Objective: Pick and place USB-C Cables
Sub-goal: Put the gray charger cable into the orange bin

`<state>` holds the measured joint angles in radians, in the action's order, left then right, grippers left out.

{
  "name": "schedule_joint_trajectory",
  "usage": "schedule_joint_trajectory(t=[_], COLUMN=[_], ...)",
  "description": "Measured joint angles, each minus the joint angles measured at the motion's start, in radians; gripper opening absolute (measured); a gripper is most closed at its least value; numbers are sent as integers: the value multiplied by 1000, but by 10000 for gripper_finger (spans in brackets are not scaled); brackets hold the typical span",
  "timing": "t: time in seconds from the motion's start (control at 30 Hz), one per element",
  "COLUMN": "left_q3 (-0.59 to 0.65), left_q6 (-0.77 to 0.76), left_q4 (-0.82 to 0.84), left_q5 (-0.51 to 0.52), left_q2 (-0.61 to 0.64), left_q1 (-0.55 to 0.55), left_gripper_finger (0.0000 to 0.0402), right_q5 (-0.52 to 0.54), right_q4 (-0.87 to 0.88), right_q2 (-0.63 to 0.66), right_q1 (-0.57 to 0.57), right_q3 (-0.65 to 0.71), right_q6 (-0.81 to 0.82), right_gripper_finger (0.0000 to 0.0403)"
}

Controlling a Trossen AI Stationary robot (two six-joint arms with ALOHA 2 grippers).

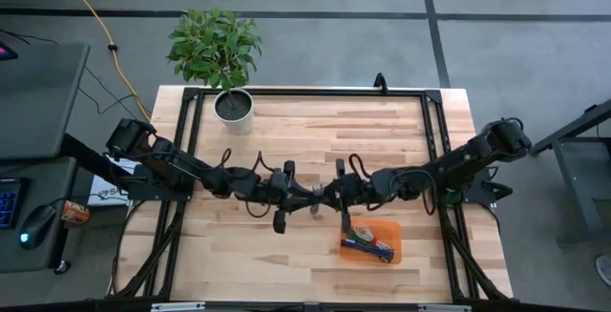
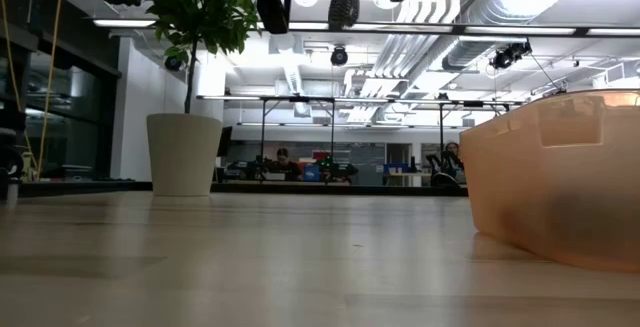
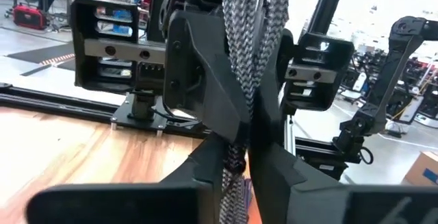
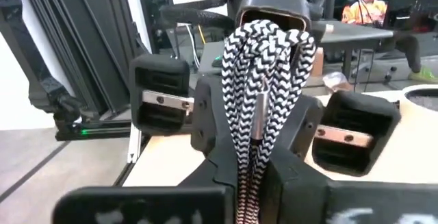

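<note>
Both arms are meeting over the middle of the table, a handover in mid-air. The grey braided cable is hanging as a looped bundle between the two grippers, lifted clear of the wood.

Right gripper: its fingers are closing tight on the lower part of the bundle; in the right wrist view the black-and-white braid is rising out of the pinch, a silver plug lying down its middle.

Left gripper: the same braid is passing between its fingers in the left wrist view, but they are in the act of parting, so whether it is gripping or letting go I cannot tell.

The orange tray is sitting near and to the right of the meeting point, just beside the right gripper. Other cables are lying in it, a blue and a green one among them. The potted plant is standing at the far left edge, well apart.

Judgement: the step in hand is passing the grey cable from left to right. Next move calls for the left fingers clearing the loops fully without snagging, then the right arm carrying the bundle over the tray and lowering before release, so the loose coils drop inside the rim rather than draping across it.
</note>
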<state>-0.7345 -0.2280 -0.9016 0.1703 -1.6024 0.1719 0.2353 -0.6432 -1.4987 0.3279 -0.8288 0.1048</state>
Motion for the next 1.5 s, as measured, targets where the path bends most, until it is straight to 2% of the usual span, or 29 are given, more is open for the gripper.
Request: schedule_joint_trajectory(t=[0.13, 0.27, 0.47, 0.57, 0.73, 0.83, 0.97, 1.2, 1.37, 1.5], left_q3=[0, 0, 13, 71, 174, 206, 214, 214, 214, 214], left_q6=[25, 55, 90, 85, 111, 164, 197, 206, 206, 206], left_q4=[52, 167, 409, 398, 287, 247, 242, 234, 228, 223], left_q5=[2, 31, 262, 330, 337, 337, 312, 314, 316, 315], left_q2=[38, 87, 175, 206, 263, 292, 311, 311, 311, 311], left_q1=[6, 6, 6, 6, 6, 6, 10, 5, 5, 5], left_gripper_finger=[78, 115, 158, 169, 174, 174, 175, 173, 173, 173], right_q5=[3, 66, 215, 302, 420, 447, 459, 433, 396, 363], right_q4=[100, 187, 373, 441, 599, 668, 624, 388, 325, 340], right_q2=[53, 101, 182, 216, 256, 291, 371, 553, 564, 506], right_q1=[7, 44, 119, 160, 212, 220, 224, 228, 244, 277], right_q3=[0, 0, 0, 0, 1, 42, 170, 347, 369, 282], right_q6=[24, 4, -8, -4, 20, 81, 124, 78, 53, 75], right_gripper_finger=[17, 9, 10, 7, 8, 9, 10, 10, 10, 5])
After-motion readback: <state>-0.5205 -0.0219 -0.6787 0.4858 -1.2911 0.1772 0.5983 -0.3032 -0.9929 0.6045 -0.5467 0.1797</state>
